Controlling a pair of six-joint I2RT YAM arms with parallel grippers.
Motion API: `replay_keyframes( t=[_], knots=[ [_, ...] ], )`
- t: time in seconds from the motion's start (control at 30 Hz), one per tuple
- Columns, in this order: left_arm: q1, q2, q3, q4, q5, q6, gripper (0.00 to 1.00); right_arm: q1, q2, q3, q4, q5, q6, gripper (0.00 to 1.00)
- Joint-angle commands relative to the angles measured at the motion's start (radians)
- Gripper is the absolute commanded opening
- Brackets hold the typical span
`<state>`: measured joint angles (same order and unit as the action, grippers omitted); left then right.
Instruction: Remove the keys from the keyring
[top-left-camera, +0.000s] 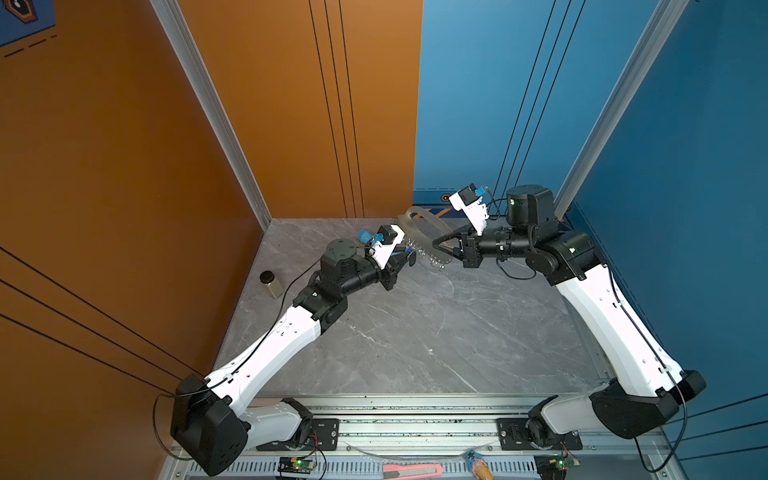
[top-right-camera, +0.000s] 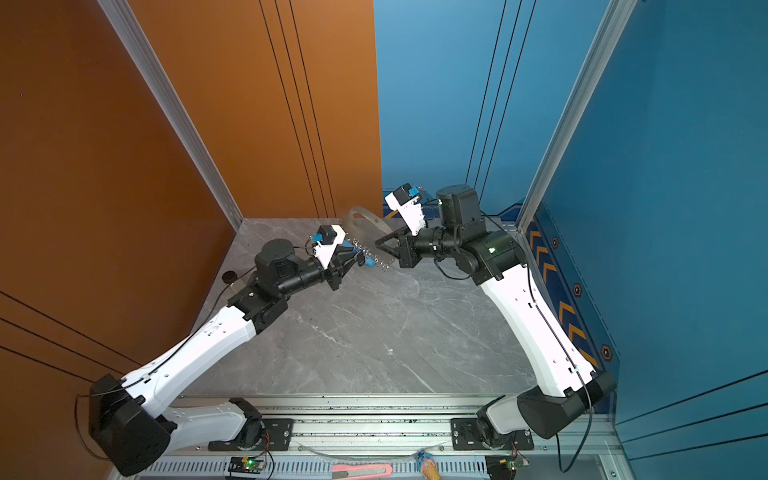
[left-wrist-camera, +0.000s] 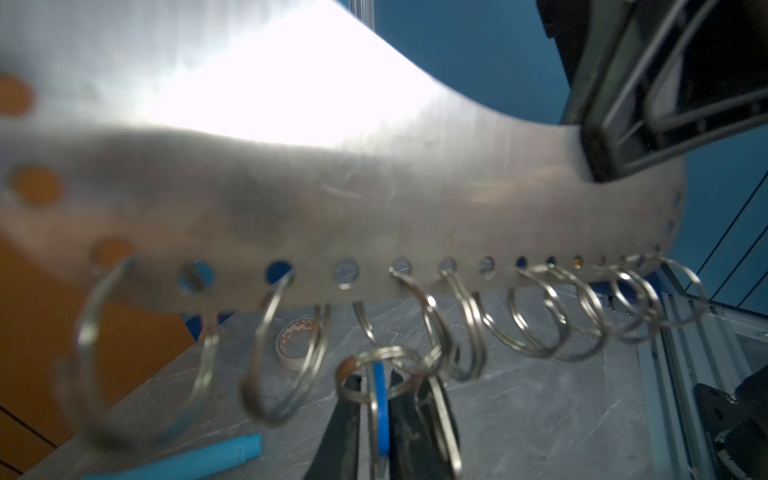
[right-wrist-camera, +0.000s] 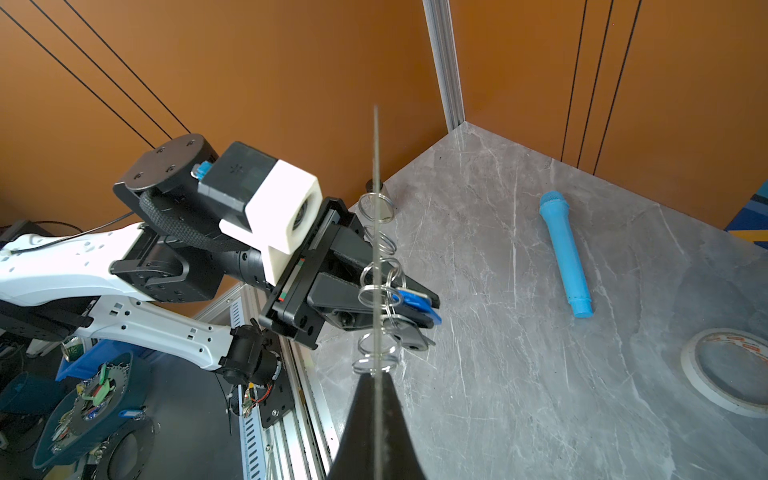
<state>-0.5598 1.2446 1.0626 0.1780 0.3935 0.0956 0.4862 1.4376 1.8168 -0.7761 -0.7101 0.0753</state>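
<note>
The keyring (left-wrist-camera: 374, 187), a flat silvery plate with wire rings along one edge, hangs in the air over the back of the table in both top views (top-left-camera: 419, 230) (top-right-camera: 365, 227). My right gripper (right-wrist-camera: 376, 378) is shut on one end of it (top-left-camera: 438, 246); the right wrist view shows the plate edge-on (right-wrist-camera: 376, 249). The keys (left-wrist-camera: 380, 407), with a blue tag (right-wrist-camera: 409, 301), hang from a wire ring on the plate's edge. My left gripper (left-wrist-camera: 376, 419) is shut on the blue tag and a key (top-left-camera: 409, 259) (top-right-camera: 359, 259).
A long blue plastic tube (right-wrist-camera: 565, 253) and a whitish tape roll (right-wrist-camera: 727, 374) lie on the grey marble table (top-left-camera: 415, 332) beyond the plate. A jar with a black lid (top-left-camera: 270, 282) stands by the orange wall. A pink box cutter (top-left-camera: 411, 469) lies on the front rail.
</note>
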Motion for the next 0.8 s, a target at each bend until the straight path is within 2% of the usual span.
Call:
replay_keyframes(
  t=[0.0,0.2,0.47,0.57,0.77],
  knots=[
    [-0.006,-0.001,0.030,0.019,0.002,-0.010,0.00,-0.005,-0.013,0.022,0.020,-0.015,0.012,0.00],
    [0.003,-0.037,0.041,-0.077,-0.016,0.014,0.00,-0.034,-0.037,-0.014,0.059,0.000,0.040,0.00],
    [0.012,-0.058,0.183,-0.433,-0.089,0.150,0.00,-0.069,-0.089,-0.186,0.190,0.045,0.105,0.01],
    [0.011,-0.050,0.247,-0.547,-0.119,0.207,0.00,-0.066,-0.107,-0.268,0.281,0.032,0.158,0.03],
    [0.011,-0.026,0.353,-0.714,-0.170,0.290,0.00,-0.031,-0.142,-0.437,0.480,0.029,0.259,0.16]
  ],
)
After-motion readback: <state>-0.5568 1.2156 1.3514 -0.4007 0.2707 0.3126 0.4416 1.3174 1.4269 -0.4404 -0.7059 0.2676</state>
